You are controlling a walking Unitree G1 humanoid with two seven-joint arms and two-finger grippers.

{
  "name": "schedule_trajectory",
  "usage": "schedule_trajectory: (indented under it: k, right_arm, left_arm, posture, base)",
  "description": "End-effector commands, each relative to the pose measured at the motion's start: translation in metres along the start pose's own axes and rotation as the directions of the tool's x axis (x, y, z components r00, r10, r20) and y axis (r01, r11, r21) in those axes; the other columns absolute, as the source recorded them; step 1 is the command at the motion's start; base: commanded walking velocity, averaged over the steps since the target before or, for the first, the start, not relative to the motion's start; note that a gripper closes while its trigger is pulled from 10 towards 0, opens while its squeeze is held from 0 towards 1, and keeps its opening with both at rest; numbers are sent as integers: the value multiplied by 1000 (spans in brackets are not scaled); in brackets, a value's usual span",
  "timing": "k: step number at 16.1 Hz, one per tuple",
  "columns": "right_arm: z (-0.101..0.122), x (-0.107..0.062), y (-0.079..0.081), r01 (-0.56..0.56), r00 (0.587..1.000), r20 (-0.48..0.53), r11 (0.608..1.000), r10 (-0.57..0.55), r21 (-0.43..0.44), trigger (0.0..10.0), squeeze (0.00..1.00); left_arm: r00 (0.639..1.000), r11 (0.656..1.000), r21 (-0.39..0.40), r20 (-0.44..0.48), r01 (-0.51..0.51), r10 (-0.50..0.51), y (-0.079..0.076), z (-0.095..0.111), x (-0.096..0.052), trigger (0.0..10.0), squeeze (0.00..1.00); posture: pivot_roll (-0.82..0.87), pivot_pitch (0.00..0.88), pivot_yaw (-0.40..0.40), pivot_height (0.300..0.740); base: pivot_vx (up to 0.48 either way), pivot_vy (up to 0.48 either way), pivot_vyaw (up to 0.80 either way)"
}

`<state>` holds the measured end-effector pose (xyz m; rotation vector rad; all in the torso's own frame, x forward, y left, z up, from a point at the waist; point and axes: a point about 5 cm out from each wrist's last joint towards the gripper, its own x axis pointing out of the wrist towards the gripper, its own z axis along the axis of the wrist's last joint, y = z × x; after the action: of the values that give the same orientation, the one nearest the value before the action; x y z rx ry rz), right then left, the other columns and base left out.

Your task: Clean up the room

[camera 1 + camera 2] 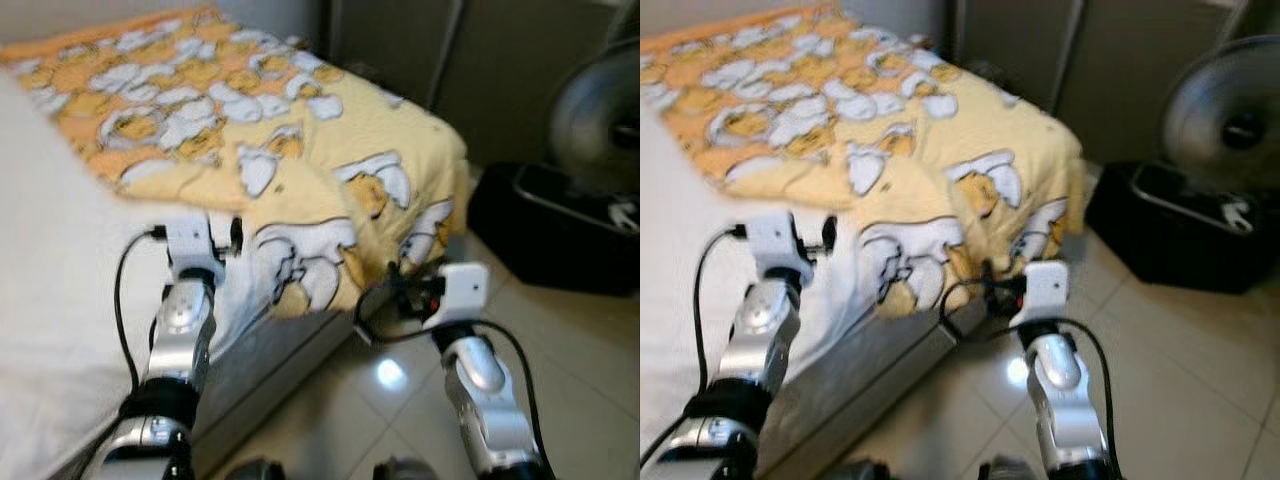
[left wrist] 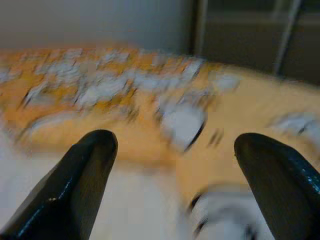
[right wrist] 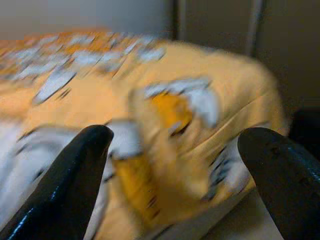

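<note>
Facing the bed (image 1: pixel 60 300): yellow duck-print blanket (image 1: pixel 300 130) lies crumpled over its foot corner, hanging over the edge. Left gripper (image 2: pixel 175 170) released, over the white sheet beside the blanket's edge. Right gripper (image 3: pixel 175 165) released, at the draped corner. Fan (image 1: pixel 1225 125) stands on the black box (image 1: pixel 1180 235).

Two silver, rounded arms are seen, each capped by a white wrist block and looped by black cable. Glossy black tapered fingers (image 2: pixel 75 185) are borne by each tool.
</note>
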<state>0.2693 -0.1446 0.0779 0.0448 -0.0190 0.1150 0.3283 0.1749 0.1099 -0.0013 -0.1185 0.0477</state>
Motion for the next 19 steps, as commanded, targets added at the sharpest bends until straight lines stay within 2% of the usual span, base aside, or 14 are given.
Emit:
schedule_trajectory:
  k: [1,2,4,5,7,9,12,14,15,16,17,19]
  right_arm:
    - [14,-2,-6,50,996,76,999,-48,-22,10000,0]
    - [18,-7,-6,57,995,89,998,-53,-36,10000,0]
    - [14,-35,5,-15,999,48,999,18,-52,10000,0]
    - [10,-42,2,-23,999,29,998,25,-63,10000,0]
    - [8,-39,-3,-11,1000,24,997,13,-81,10000,0]
    - [12,-29,-1,-17,999,37,997,20,-82,10000,0]
    - [15,-26,3,-38,999,28,996,41,-82,10000,0]
    - [12,-25,5,-57,998,7,996,58,-74,10000,0]
    - [11,-26,5,-62,998,-1,996,62,-71,10000,0]
    - [9,-28,5,-65,998,-13,996,65,-63,10000,0]
    - [9,-32,5,-74,997,-21,996,72,-59,10000,0]
    - [9,-39,5,-93,995,-38,994,91,-57,10000,0]
  left_arm:
    - [999,999,-19,43,27,-26,-3,9,-3,10000,0]
    - [998,999,-30,48,39,-37,-3,13,-8,10000,0]
    - [994,994,-39,19,105,-104,-1,23,-33,10000,0]
    - [995,993,-54,-4,102,-102,-2,23,-39,10000,0]
    - [996,994,-71,-33,81,-83,-4,20,-41,10000,0]
    - [994,994,-68,-60,86,-90,-10,16,-38,10000,0]
    - [986,992,-45,-117,114,-119,-13,17,-36,10000,0]
    - [966,978,-54,-155,201,-207,-23,9,-36,10000,0]
    - [946,966,-76,-198,248,-258,-31,-2,-35,10000,0]
    - [907,942,-132,-259,308,-333,-41,-20,-35,10000,0]
    - [876,933,-171,-326,315,-356,-45,-35,-37,10000,0]
    - [855,932,-210,-375,297,-357,-47,-44,-38,10000,0]
  posture:
    - [-115,0,47,698]
    - [-116,0,47,698]
    - [-113,0,42,698]
    - [-108,0,40,698]
    - [-107,0,41,698]
    - [-106,0,42,698]
    - [-106,0,42,698]
    - [-107,0,37,698]
    - [-109,0,36,698]
    - [-111,0,37,698]
    - [-124,0,36,698]
    - [-162,0,35,698]
  base:
    - [480,0,0]
    - [480,0,0]
    - [480,0,0]
    - [480,0,0]
    - [480,0,0]
    - [480,0,0]
    - [0,0,0]
    - [0,0,0]
    - [0,0,0]
    - [0,0,0]
    - [0,0,0]
    - [0,0,0]
